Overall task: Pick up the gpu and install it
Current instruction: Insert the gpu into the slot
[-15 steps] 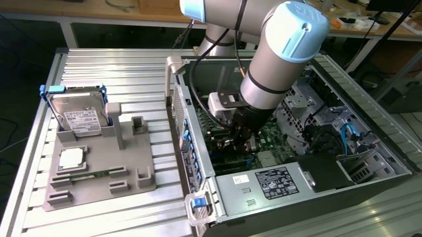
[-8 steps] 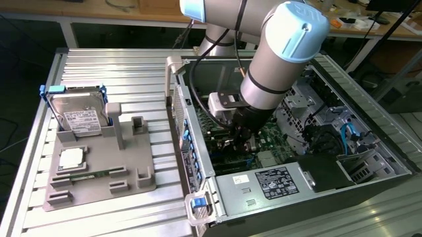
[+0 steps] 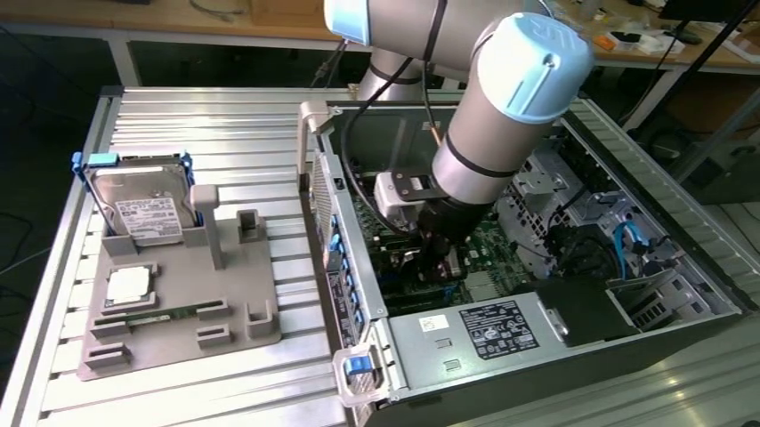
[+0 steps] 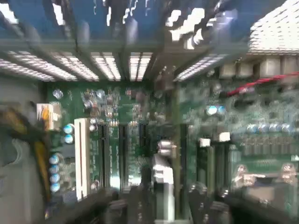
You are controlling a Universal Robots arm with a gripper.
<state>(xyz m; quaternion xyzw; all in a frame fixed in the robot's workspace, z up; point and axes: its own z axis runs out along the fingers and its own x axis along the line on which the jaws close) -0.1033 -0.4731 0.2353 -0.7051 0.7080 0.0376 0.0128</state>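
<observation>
The open computer case lies on its side at the exterior view's right. My gripper reaches down inside it, just above the green motherboard. In the wrist view the gpu appears edge-on as a thin silver and dark strip between the dark fingers of the gripper, which is partly open. The card stands in the row of black expansion slots on the motherboard, beside a white slot. I cannot tell whether the card is fully seated.
At the exterior view's left, a grey fixture holds a silver hard drive in a blue frame, a square chip and a memory stick; its two upright posts are bare. The power supply, drive cage and blue cables crowd the case.
</observation>
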